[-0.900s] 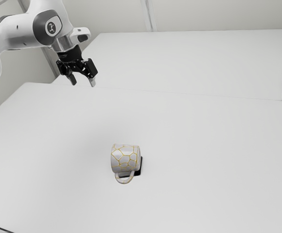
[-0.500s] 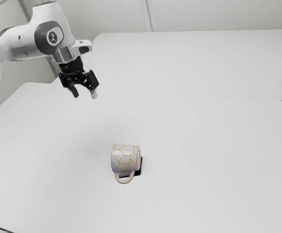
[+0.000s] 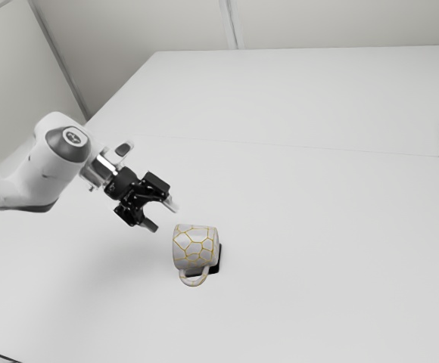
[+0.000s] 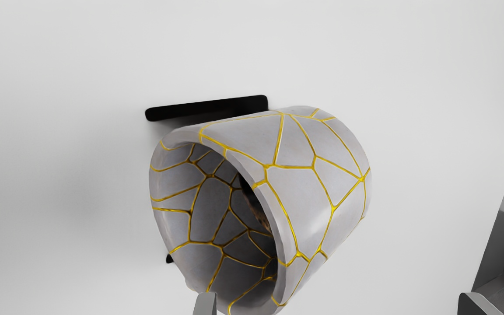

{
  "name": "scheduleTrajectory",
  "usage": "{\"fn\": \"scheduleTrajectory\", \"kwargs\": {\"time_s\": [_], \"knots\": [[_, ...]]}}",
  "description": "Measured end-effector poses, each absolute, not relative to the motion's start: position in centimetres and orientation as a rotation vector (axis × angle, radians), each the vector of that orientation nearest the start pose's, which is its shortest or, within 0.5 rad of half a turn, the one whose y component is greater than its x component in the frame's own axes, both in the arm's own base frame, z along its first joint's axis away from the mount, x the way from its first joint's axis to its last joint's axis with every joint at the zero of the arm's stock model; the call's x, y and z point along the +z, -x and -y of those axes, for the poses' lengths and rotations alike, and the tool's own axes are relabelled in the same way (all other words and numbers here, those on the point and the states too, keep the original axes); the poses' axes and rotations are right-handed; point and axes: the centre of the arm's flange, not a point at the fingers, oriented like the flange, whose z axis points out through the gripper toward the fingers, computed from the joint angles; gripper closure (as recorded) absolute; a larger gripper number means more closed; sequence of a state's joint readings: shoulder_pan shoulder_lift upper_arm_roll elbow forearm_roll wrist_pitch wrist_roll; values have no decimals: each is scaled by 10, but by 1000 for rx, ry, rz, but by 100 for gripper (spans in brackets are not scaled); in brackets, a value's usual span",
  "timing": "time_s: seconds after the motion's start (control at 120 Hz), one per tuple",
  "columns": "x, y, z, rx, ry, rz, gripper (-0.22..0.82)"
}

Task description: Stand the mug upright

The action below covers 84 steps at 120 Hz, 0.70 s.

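Note:
The black gripper (image 3: 165,215) hangs in the exterior view just up and to the left of the mug (image 3: 195,246), its fingers wide apart and nothing held. White with gold crack lines, the mug lies on its side, its handle toward the view's lower edge. In the wrist view the mug (image 4: 322,175) shows its open mouth and dark inside. There the gripper (image 4: 337,304) is open, one fingertip overlapping the mug's rim and the other well off to its side; contact cannot be told.
A flat black object (image 3: 215,268) is partly under the mug, on the white table (image 3: 318,265). Another white surface (image 3: 303,98) stands beyond the table's far edge. The black object's edge (image 4: 208,107) shows beside the mug in the wrist view.
My gripper has come down toward the exterior view's lower right, from well above the table to near the mug, and has tilted. The mug has not moved.

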State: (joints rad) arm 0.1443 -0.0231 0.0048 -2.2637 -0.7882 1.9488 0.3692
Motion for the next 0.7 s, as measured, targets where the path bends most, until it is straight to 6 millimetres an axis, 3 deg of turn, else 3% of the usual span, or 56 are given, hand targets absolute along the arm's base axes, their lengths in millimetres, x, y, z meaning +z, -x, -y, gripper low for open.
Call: {"fn": "scheduleTrajectory", "kwargs": {"time_s": [0.125,0.208,0.325,0.55,0.7], "knots": [[317,-496,-18,-67,-2301,-281,0],[300,-491,-17,-32,-2232,-279,0],[294,-487,-17,13,-2151,-210,0],[292,-479,1,124,-2060,-46,0],[291,-479,2,189,-2043,43,38]]}}
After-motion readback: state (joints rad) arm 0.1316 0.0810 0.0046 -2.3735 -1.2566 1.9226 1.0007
